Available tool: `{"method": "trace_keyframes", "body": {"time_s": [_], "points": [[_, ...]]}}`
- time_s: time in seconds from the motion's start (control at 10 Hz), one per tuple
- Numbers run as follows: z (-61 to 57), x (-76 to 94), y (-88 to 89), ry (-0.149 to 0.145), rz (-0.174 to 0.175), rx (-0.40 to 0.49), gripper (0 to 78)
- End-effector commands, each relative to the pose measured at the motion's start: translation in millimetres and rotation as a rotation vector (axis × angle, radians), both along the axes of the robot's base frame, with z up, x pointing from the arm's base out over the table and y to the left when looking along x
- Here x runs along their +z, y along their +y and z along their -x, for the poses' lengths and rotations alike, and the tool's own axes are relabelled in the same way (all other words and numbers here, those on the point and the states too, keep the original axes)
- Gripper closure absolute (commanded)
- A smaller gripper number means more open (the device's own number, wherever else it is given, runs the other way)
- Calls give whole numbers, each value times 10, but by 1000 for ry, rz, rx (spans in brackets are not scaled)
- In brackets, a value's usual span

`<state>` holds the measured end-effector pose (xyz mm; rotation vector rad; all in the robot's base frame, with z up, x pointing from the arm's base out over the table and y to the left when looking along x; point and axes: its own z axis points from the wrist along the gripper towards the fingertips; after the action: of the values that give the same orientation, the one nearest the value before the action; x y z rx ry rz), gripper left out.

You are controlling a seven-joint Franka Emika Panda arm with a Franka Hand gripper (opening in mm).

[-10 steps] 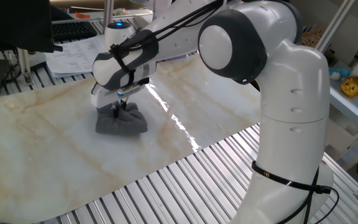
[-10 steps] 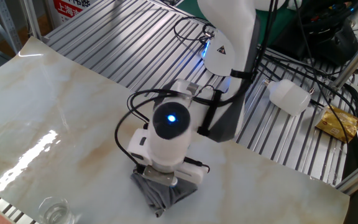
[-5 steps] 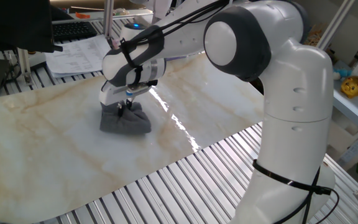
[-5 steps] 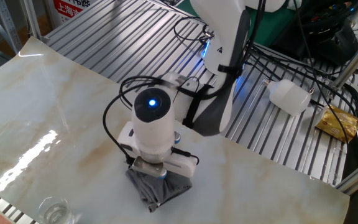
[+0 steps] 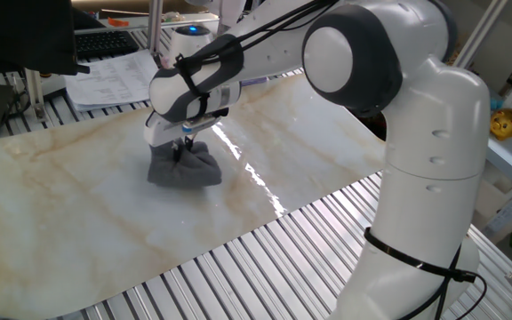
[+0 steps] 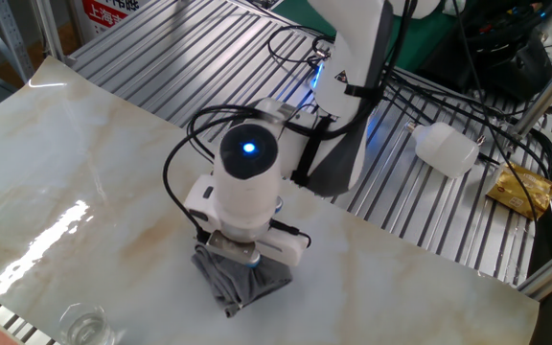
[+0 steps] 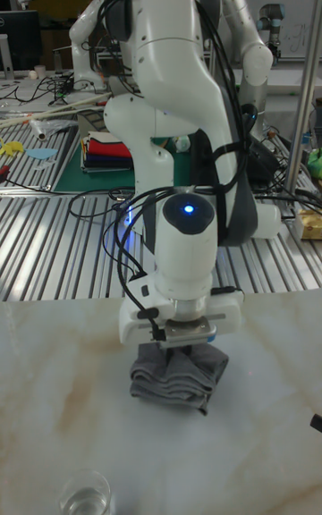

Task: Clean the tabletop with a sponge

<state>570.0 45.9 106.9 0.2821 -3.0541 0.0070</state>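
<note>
The end effector (image 5: pixel 183 149) points straight down with its fingers pinched into the top of the sponge (image 5: pixel 185 167), gripping a bunched ridge of the grey cloth while the rest of the pad spreads out beneath it. Holding it from above like this lets the arm press the soft pad flat against the tabletop (image 5: pixel 78 191) and drag it without the fingers themselves scraping the glossy slab. In the tall fixed view the sponge (image 7: pixel 176 375) sits directly under the wrist, wrinkled and squashed, its lower face in contact with the marble-look surface, which fits a wiping stroke in progress rather than a lift

The sponge (image 6: pixel 241 284) lies towards the middle of the slab, nearer the edge on the robot's side than the far end, with broad bare areas of tabletop (image 6: pixel 56 163) on either side. The wrist is upright over it, and the forearm reaches out low from the base, probably so that downward pressure stays even across the pad

Further out, the slab rests on the ribbed metal slats (image 5: pixel 265 258) of the bench. A small clear glass (image 7: pixel 86 493) stands on the slab near its front edge, well apart from the sponge; a sweep in that direction could knock it
</note>
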Motion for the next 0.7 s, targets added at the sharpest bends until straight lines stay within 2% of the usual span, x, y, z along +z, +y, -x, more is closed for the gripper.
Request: {"method": "trace_keyframes", "body": {"time_s": [0.1, 0.7], "points": [[35, 27, -126, -23, 41, -31, 763], [42, 20, -148, -37, 31, -5, 763]]}}
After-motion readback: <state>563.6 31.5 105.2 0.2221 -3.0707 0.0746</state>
